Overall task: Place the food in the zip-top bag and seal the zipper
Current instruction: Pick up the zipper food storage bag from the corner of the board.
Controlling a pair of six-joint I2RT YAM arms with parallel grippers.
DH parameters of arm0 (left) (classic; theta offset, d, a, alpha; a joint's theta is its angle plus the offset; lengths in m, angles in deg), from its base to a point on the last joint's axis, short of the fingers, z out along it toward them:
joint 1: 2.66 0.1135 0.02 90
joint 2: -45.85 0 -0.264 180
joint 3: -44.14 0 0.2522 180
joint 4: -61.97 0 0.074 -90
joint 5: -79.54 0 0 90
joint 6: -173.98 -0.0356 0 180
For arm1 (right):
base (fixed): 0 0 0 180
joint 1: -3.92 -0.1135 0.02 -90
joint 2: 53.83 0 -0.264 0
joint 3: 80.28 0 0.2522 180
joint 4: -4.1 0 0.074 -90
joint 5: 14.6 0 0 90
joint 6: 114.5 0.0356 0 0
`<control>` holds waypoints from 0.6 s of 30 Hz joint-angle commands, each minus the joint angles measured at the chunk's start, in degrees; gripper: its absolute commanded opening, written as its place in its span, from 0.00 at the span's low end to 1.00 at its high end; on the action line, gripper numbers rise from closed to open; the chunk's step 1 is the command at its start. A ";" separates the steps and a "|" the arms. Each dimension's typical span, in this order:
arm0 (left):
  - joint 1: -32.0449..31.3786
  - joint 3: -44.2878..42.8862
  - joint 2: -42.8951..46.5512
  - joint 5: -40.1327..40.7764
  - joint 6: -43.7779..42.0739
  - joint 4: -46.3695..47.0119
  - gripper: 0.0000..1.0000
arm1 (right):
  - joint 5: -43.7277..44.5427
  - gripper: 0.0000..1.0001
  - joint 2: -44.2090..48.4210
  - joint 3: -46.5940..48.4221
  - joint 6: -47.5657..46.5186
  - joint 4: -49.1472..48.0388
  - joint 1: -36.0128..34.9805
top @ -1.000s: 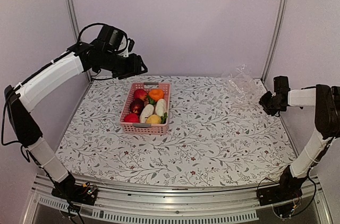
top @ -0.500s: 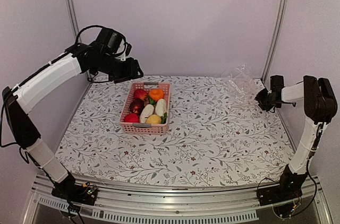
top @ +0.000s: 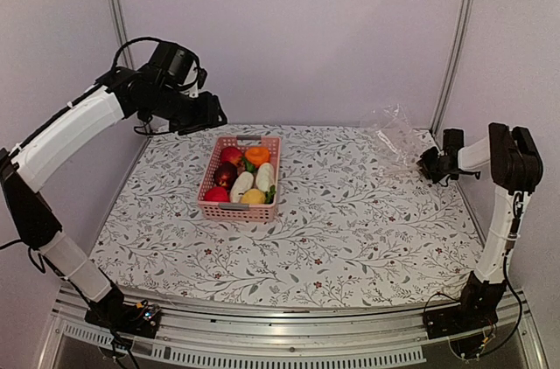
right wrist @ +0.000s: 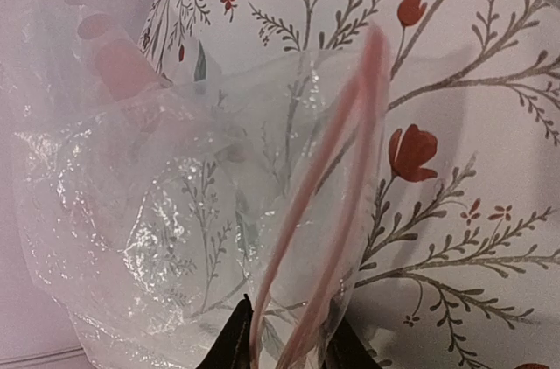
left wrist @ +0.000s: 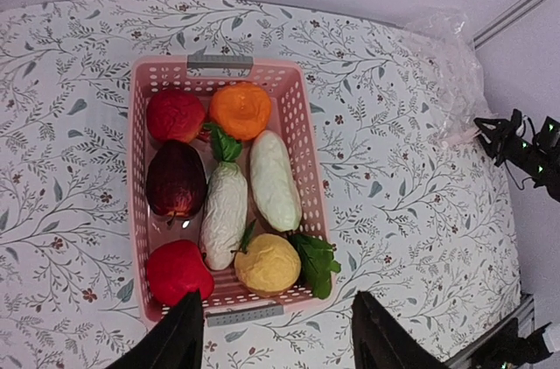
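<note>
The floral-print table (top: pixel 350 238) carries the pink basket (top: pixel 239 178), and every place here is taken from that basket. The zip-top bag (top: pixel 394 137) stands crumpled and empty well to the right of the basket, towards the far right corner. All the food (left wrist: pixel 226 212) lies inside the basket: red pieces, an orange one, a dark purple one, a yellow one and two white radishes with green leaves. The left gripper (left wrist: pixel 276 347) hangs above the basket's far left corner with its fingers apart and nothing between them. The right gripper (right wrist: pixel 289 347) sits at the bag, on the side away from the basket. Its fingers are drawn fairly close around the bag's mouth edge, where the zipper (right wrist: pixel 337 185) shows as a faintly pink double strip, but whether they actually pinch the film cannot be told. Nothing has been bagged, so the task seems to be at its first step: getting the bag in hand and its mouth open. The next move likely calls for the right arm to bring the mouth towards the basket while the left arm descends on one piece, probably an outer, easily reached one.
</note>
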 commanded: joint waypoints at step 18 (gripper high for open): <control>-0.28 5.45 -0.75 -4.86 -1.43 9.06 0.57 | -13.15 0.07 21.60 -12.47 -10.00 -2.63 -3.73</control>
